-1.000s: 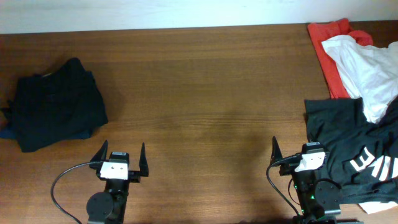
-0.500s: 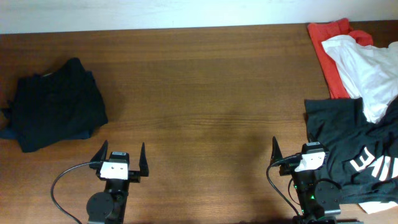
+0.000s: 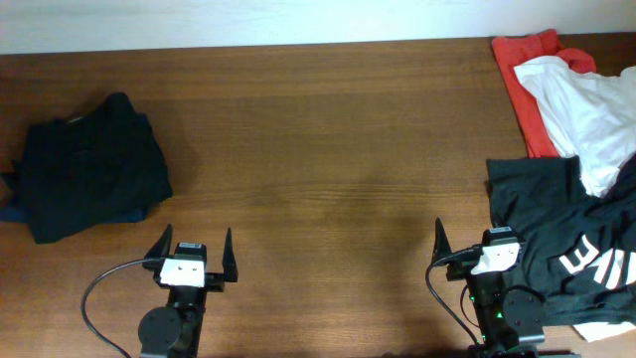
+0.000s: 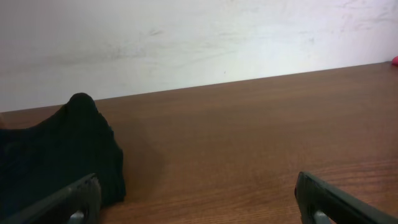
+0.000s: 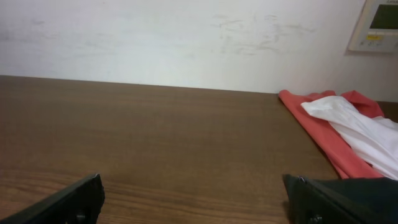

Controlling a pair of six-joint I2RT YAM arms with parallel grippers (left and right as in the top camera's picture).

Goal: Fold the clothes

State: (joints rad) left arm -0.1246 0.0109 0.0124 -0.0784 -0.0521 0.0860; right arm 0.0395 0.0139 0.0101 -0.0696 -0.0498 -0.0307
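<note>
Black T-shirt [image 3: 566,239] not picked up yet: both arms at the near edge, jaws spread wide, nothing held.

The shirt lies crumpled at the table's [image 3: 338,149] right near edge, lettering up, bunched below my right gripper [image 3: 492,237]. A white garment [image 3: 591,109] overlaps its far edge, with a red garment [image 3: 522,75] under that. My read: drag the shirt onto the bare centre and flatten it first. I'd pinch one layer at a corner clear of the white one and pull low. Left gripper [image 3: 194,249] can take the other corner. A dark pile [image 3: 89,179] sits far left, so keep the spread short of it. Risks: snagging the white garment, or fabric catching on the right arm.
</note>
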